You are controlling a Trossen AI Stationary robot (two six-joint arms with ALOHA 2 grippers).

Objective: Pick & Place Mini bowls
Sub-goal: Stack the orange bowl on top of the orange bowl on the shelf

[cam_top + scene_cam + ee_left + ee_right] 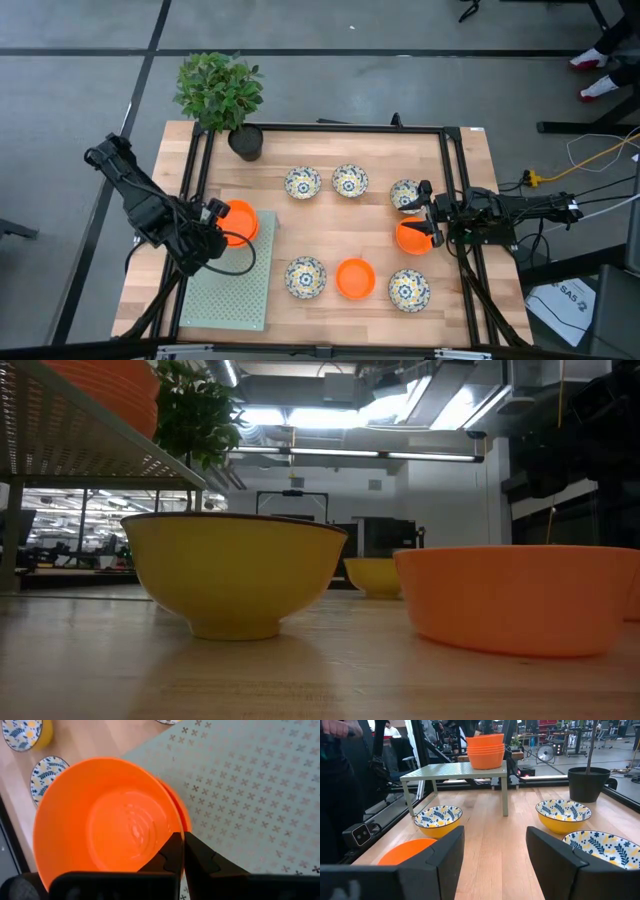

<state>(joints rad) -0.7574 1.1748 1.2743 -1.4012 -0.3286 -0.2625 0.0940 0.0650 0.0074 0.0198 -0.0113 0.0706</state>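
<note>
An orange bowl is being gripped by its thin rim in the left gripper above the shelf stack; it is judged light, rigid, slippery. The right gripper is being held open above another bowl.

Mid-table strip btwn the two bowl rows looks passable. Perforated shelf w/ orange stack blocks left side; plant pot at back edge.
</note>
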